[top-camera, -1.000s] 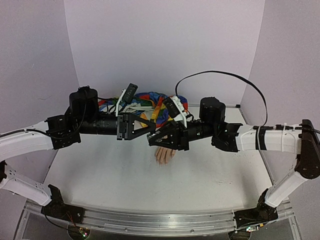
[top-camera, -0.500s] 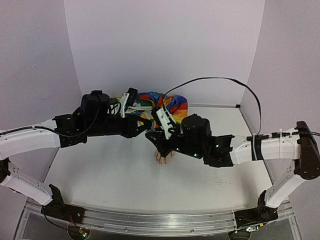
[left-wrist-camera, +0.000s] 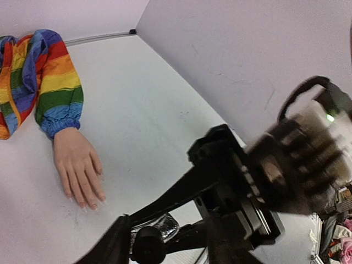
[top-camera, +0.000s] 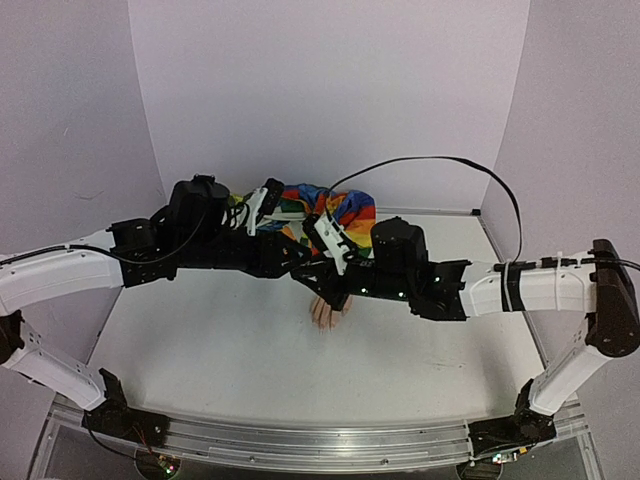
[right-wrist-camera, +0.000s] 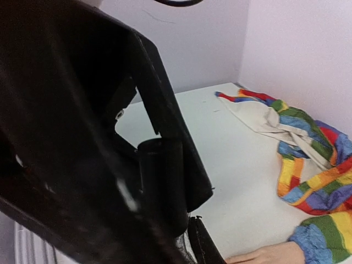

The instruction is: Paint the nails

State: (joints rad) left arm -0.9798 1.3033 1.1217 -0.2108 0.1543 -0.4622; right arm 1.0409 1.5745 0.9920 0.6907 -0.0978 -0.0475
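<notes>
Top external: I see my left arm [top-camera: 60, 280] and right arm [top-camera: 545, 285] stretched inward, wrists meeting near the mannequin hand [top-camera: 326, 312]. The left claw [left-wrist-camera: 168, 247] is spread about the black cap [left-wrist-camera: 147, 246], and the right claw [top-camera: 316, 283] pinches the small bottle [left-wrist-camera: 166, 225].

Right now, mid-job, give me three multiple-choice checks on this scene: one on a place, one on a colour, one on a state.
1. Where does the mannequin hand lie?
A) mid-table, under where the left claw and right claw meet
B) at the far right corner
C) hanging off the near edge

2. What colour is the sleeve?
A) plain black
B) rainbow stripes
C) plain white

3. How is the hand posed?
A) clenched in a fist
B) standing upright on its wrist
C) flat on the table, fingers stretched out

Answers:
1 A: the top view shows its fingers peeking out beneath the meeting claws.
2 B: the left wrist view shows red, orange, yellow, green and blue bands.
3 C: the left wrist view shows it lying flat with the fingers extended.
</notes>
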